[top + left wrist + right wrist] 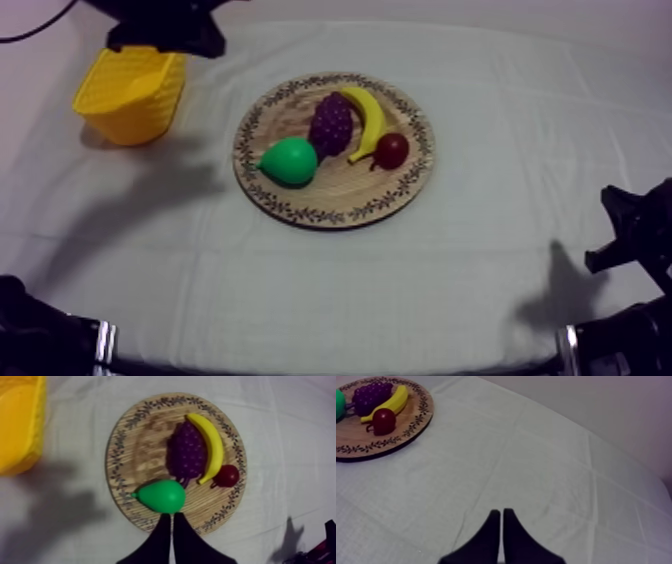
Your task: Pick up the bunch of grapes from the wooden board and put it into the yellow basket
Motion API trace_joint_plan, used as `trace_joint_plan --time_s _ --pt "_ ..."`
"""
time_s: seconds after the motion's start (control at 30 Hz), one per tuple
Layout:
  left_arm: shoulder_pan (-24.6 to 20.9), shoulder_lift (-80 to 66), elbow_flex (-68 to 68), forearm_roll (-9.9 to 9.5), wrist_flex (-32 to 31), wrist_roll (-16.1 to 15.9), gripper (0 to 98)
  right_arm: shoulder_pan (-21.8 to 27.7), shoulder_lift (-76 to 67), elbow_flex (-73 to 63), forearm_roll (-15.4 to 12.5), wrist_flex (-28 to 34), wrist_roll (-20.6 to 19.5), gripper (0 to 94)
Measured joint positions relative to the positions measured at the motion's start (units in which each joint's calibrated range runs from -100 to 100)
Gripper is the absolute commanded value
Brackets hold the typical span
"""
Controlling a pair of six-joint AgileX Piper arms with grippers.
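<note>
The counter (500,260) has plenty of open room. Its whole right third is bare cloth, and so is a wide band along the near edge. A narrower strip of bare cloth separates the basket (130,95) from the board (335,190). The basket sits at the far left, close to the counter's far edge, and the left arm (165,25) hangs over its far rim. The board lies about mid-counter, well apart from every edge.

There is one basket and one board. The board carries four toy fruit: one bunch of grapes (331,122), one banana (370,115), one pear (290,160) and one small red fruit (391,150).

The bunch of grapes lies on the far middle of the board. The banana curves along its right side, touching it. The pear is just beside its near-left end, and the small red fruit is at the banana's near tip.

The basket is yellow with ribbed walls, squarish and tapering downward. The board is round, grained wood with a leafy ring around the rim. The grapes are purple and knobbly. The banana and the green pear are smooth, and the pear's pointed end faces left. The red fruit is round and glossy.

The left pincer (171,516) is clenched on nothing, with its fingers together in a wedge. Its tips show against the board's near rim beside the pear. The right pincer (501,511) is likewise clenched on nothing, above bare cloth to the right of the board.
</note>
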Motion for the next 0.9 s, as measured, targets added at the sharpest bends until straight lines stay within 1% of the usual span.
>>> trace_joint_plan --time_s 0.3,0.4,0.5,0.57,0.67,0.9 --pt "5.16 13.36 -16.16 -3.16 7.74 2.58 0.1 0.00 0.00 0.00 0.00 0.00 0.06 0.3" --pt "6.65 17.15 -21.56 -4.46 11.41 2.64 0.1 0.00 0.00 0.00 0.00 0.00 0.06 0.3" --pt "7.75 20.75 -27.07 -5.23 14.83 2.30 1.7 0.00 0.00 0.00 0.00 0.00 0.06 0.3" --pt "8.03 23.06 -30.07 -5.51 16.72 1.71 7.7 0.00 0.00 0.00 0.00 0.00 0.03 0.3" --pt "7.94 25.65 -32.34 -5.61 17.76 0.57 21.3 0.00 0.00 0.00 0.00 0.00 -0.03 0.3" --pt "7.27 27.36 -32.05 -5.38 18.13 -1.70 47.4 0.00 0.00 0.00 0.00 0.00 -0.03 0.3"
